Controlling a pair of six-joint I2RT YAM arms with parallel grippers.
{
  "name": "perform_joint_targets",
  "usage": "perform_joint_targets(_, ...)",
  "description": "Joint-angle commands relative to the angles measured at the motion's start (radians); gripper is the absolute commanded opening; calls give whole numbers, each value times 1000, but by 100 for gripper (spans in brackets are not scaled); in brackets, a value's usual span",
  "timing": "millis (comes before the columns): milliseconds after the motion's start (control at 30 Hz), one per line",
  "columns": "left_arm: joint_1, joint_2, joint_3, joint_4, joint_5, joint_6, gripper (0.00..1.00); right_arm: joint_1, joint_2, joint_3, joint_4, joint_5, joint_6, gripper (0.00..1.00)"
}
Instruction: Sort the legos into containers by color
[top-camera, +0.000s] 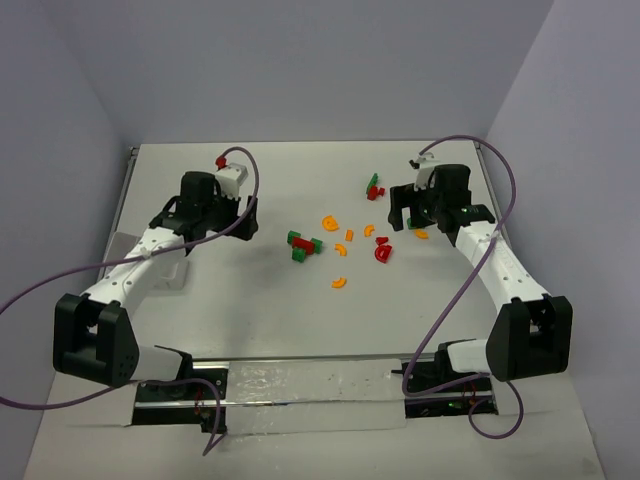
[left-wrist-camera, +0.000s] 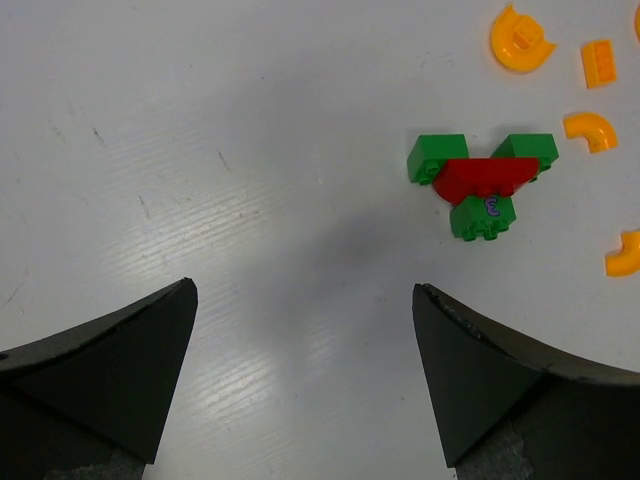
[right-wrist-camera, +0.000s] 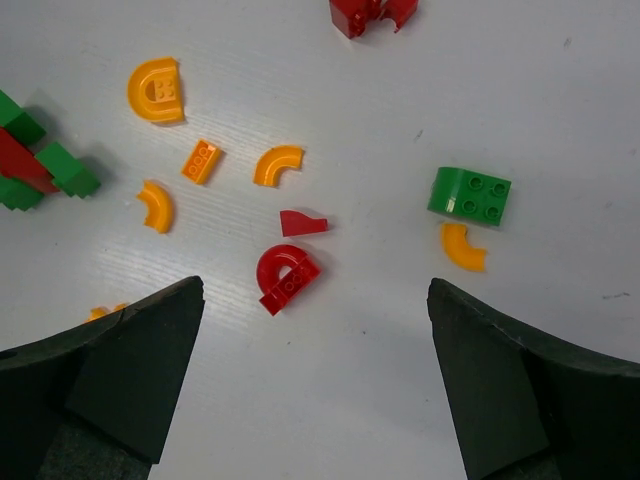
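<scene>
Top external view has the legos (top-camera: 340, 240) scattered mid-table between the two arms, well clear of every table edge. The divided tray can't be made out for sure. There's something pale under the left arm, but it's too hidden to call.

Both sets of jaws are spread wide with nothing in them. The right gripper (right-wrist-camera: 315, 283) looks best placed: a red half-disc (right-wrist-camera: 288, 275) lies just ahead of its fingertips, a touch left of centre, with its flat side running diagonally to the jaw line. A small red wedge (right-wrist-camera: 302, 223) lies close beyond it, so that side is tight, while nearer in there's bare table.

The left gripper (left-wrist-camera: 304, 288) has a green-and-red cluster (left-wrist-camera: 480, 180) ahead and off to its right. The cluster's red piece lies lengthwise across the view, so that arm probably needs a sideways shift first.
</scene>
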Motion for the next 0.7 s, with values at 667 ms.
perform_joint_targets(667, -428, 181, -103, 203, -298, -237, 82, 3, 41, 40, -2, -11, 3, 100)
